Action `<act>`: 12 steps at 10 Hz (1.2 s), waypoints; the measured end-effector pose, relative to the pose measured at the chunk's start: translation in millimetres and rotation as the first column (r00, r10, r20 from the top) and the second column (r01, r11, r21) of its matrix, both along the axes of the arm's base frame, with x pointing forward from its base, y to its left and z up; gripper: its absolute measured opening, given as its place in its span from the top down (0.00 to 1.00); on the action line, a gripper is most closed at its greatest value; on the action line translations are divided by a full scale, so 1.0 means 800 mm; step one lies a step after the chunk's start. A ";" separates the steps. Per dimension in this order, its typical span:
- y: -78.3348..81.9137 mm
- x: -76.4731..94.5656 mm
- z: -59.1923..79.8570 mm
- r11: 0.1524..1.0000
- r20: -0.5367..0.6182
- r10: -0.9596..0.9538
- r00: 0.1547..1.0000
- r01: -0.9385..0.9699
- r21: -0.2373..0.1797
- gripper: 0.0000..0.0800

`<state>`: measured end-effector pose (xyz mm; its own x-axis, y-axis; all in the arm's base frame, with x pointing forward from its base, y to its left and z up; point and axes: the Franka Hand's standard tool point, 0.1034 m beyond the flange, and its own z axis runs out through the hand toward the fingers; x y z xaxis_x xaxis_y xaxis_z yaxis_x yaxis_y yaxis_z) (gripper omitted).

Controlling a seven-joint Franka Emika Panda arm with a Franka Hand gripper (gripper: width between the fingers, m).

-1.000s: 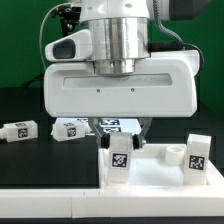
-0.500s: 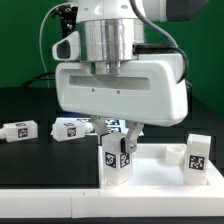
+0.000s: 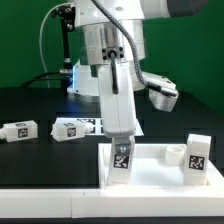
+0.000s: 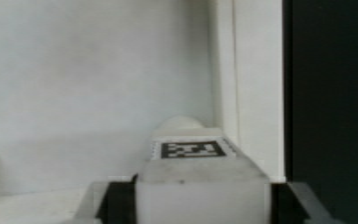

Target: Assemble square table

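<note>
The black table point(image 3: 30, 105) is the widest thing here, and my white-and-silver arm point(image 3: 108, 50) stands over it, reaching straight down. At the near edge of the table lies the white plastic square top point(image 3: 155, 178), flat, its raised rim facing up.

My claw point(image 3: 122, 147) is pinching a short white leg point(image 3: 122, 161) bearing a black-and-white square tag. I hold it upright at the top's corner on the exterior view's left. In the wrist view my dark pads point(image 4: 115, 203) press on either side of this leg, with its tag showing just beyond them. Whether its foot sits in a socket, I cannot tell.

A second leg point(image 3: 197, 157) of the same kind stands upright at the corner on the exterior view's right. Just beside it is a round corner socket point(image 3: 176, 153), open.

A third leg point(image 3: 72, 127) and a fourth leg point(image 3: 20, 130) lie on their sides on the black table toward the exterior view's left. They are near each other and apart from the top.
</note>
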<state>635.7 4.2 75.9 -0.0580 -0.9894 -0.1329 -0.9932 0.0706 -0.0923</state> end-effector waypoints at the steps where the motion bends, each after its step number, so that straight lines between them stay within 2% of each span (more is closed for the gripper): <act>1: 0.000 0.000 0.000 0.998 0.007 0.056 0.998 -0.056 -0.006 0.49; 2: 0.001 0.001 0.001 0.972 0.027 0.235 0.972 -0.234 -0.032 0.49; 3: 0.004 0.003 0.003 0.884 0.054 0.465 0.883 -0.461 -0.076 0.32; 4: 0.004 0.005 0.002 0.755 0.073 0.654 0.753 -0.643 -0.127 0.22; 5: 0.002 0.005 0.001 0.726 0.069 0.686 0.725 -0.674 -0.136 0.20; 7: 0.002 0.004 0.001 0.640 0.066 0.766 0.639 -0.752 -0.156 0.20; 8: -0.002 0.005 0.002 0.493 0.046 0.868 0.494 -0.850 -0.187 0.19; 9: -0.008 0.008 0.004 0.285 0.015 0.957 0.288 -0.933 -0.222 0.19; 10: -0.007 0.005 0.001 0.185 0.005 0.982 0.189 -0.958 -0.219 0.19; 11: -0.007 0.005 0.001 0.203 0.007 0.979 0.206 -0.955 -0.217 0.19; 12: -0.007 0.005 0.001 0.235 0.010 0.971 0.238 -0.948 -0.214 0.34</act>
<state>639.8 -1.3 76.4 0.9523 -0.2943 0.0812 -0.2843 -0.9518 -0.1150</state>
